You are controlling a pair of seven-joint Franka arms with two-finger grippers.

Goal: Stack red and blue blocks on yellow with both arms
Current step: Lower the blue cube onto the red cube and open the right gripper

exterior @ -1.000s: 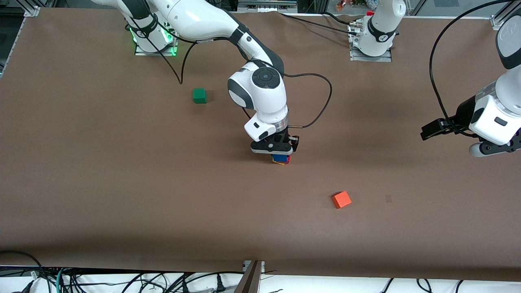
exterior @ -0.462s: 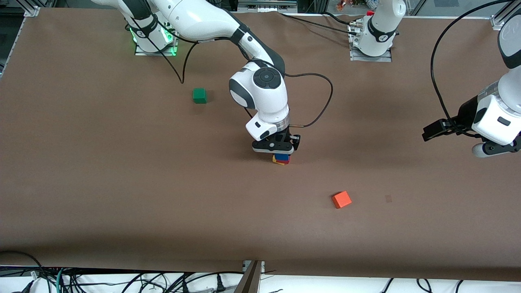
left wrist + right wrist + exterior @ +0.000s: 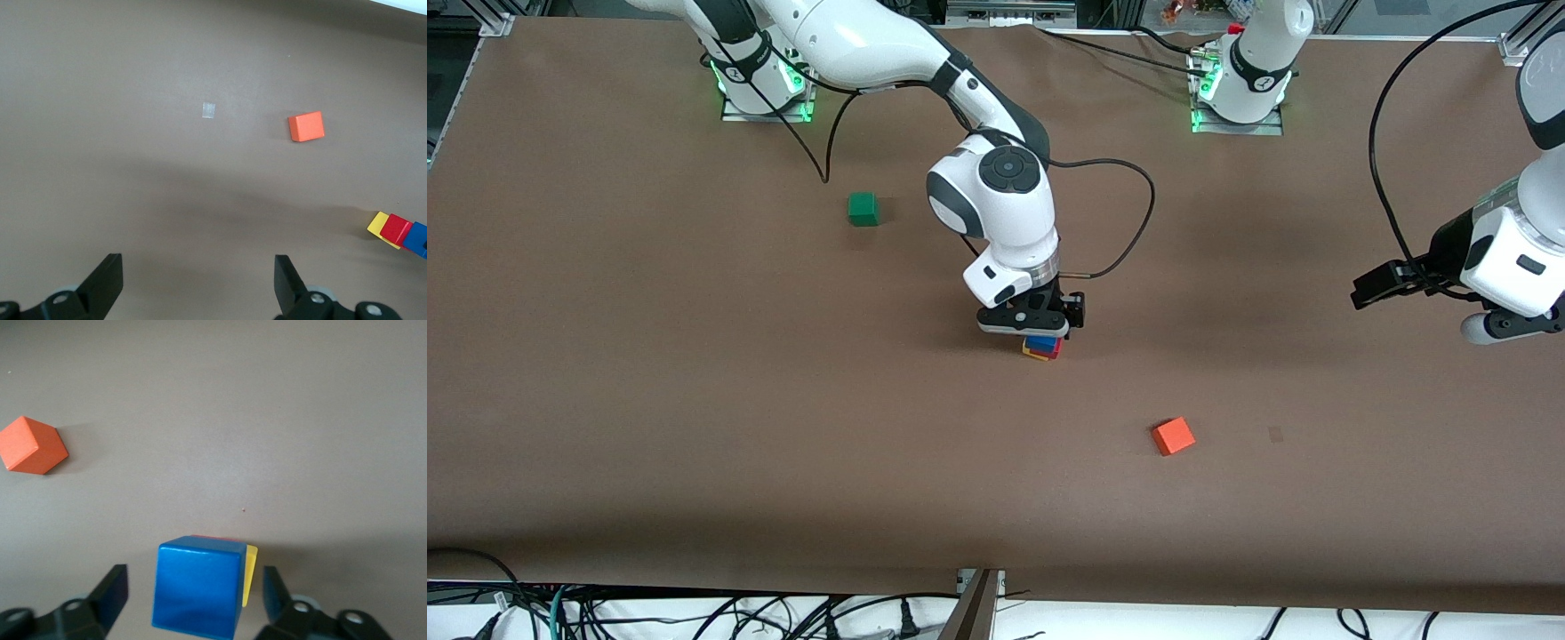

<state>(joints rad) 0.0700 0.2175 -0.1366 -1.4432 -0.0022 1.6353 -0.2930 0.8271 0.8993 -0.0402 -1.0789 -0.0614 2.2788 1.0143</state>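
The brown bench (image 3: 694, 400) fills the front view, with both robot bases along the edge farthest from the front camera. The right arm (image 3: 889, 53) reaches from its base out to about the middle of the bench and bends down. The left arm (image 3: 1525, 240) hangs over the bench's edge at its own end and waits there.

The right gripper (image 3: 1040, 333) sits directly over the stack, its fingers (image 3: 110, 593) spread to either side of the blue block (image 3: 198, 590) with a clear gap on each side, so the block is released. The left gripper (image 3: 198, 287) hovers above bare bench, its fingers (image 3: 107, 283) wide apart and holding nothing.

The stack stands near the middle of the bench: the yellow block (image 3: 1034, 354) at the bottom, the red block (image 3: 1054, 349) on it, and the blue block on top. In the right wrist view only a thin strip of red and a yellow edge show past the blue cube.

An orange-red cube (image 3: 1173, 436) lies alone, nearer the front camera than the stack and toward the left arm's end. A green cube (image 3: 863, 209) lies farther from the camera, toward the right arm's end.
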